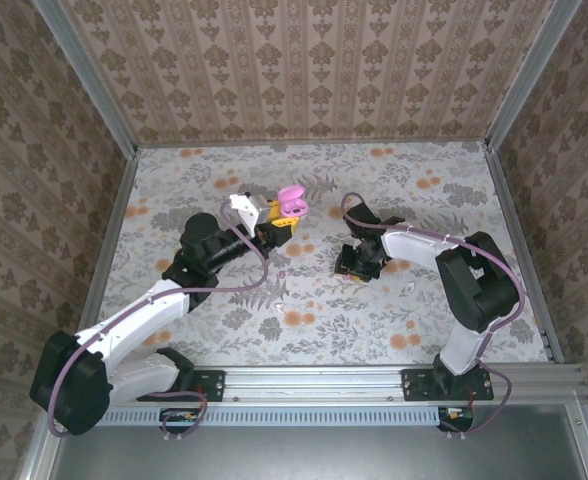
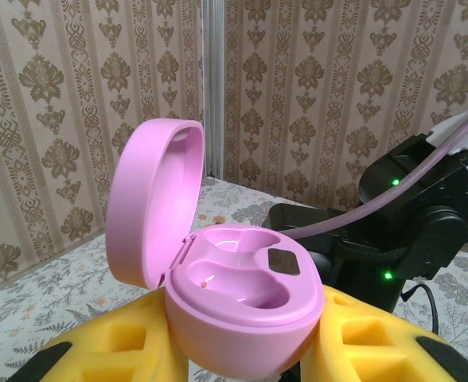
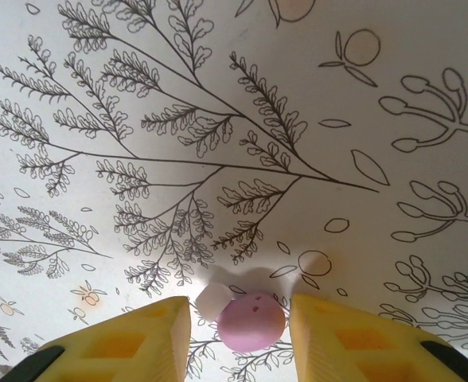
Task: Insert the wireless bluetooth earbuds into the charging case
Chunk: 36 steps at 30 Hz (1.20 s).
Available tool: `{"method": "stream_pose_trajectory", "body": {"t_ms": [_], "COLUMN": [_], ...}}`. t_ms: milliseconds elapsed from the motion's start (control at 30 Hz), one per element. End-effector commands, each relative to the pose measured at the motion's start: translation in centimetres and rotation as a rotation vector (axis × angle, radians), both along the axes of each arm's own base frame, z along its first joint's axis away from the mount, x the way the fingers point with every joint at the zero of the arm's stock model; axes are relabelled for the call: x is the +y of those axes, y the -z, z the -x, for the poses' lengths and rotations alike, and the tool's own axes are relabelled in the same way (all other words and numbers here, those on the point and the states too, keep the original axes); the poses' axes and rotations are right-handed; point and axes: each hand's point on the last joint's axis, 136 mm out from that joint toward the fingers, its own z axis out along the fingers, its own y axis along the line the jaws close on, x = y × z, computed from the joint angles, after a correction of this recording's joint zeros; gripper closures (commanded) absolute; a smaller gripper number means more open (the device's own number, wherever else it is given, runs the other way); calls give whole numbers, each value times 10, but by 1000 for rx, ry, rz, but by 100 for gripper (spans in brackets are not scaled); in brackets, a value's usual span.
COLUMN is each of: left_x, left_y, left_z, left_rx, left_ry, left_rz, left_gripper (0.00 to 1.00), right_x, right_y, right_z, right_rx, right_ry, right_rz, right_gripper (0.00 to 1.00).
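R gripper [image 3: 241, 314] points down at the table [image 3: 218, 119], jaws narrow, straddling a pink earbud [image 3: 252, 323] that lies on the print at 6 o'clock in the wrist view. Thin slivers of table show each side of it, so prob. not clamped yet. Bud's long axis runs approx 10-to-4 o'clock, white stem end toward the finger at 9 o'clock, i.e. mostly across the gap btw the fingers [image 3: 130, 342], not along it. L gripper [image 2: 242, 358] has the charging case [image 2: 246, 306] pinched btw its yellow pads, seemingly clear of the table, lid [image 2: 150, 199] swung open toward 10 o'clock, both wells facing up and empty. In the top view the case sits at approx 10 o'clock from the R gripper, near but apart, so the R arm is the one on the bud, and the carry would go up and toward 10 o'clock. Hard to make out: bud's underside, and which well it fits; case bottom cut off by frame edge and pads; a dark patch on the flat face beside the wells, can't tell what; pale specks [image 1: 274, 303] at approx 6 o'clock from the case, too small to call buds or print.
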Motion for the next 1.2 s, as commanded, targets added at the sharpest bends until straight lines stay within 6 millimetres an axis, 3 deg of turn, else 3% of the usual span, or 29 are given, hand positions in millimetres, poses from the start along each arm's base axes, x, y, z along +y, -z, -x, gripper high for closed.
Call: {"method": "stream_pose_trajectory", "body": {"t_ms": [0,200,833,1167], "left_x": [0,0,-2,-2], "left_y": [-15,-16,-16,-14], "left_z": [0,0,-2,-2], "left_rx": [-49,-49,-44,-45], "left_ry": [-1,-1,3,-1], "left_rz": [19,21,22,13], "left_gripper": [66,66,66,66], "right_x": [-2,-2,11,-11], "right_y": [-6,-5,-10,-21], "right_z": [-1,-2,-19,-11], "right_rx": [-12,-13,-33,-67], "right_ry": [33,35,-39,-27], "right_rz": [-10,-11,-19,67], "right_gripper": [60,64,63,61]}}
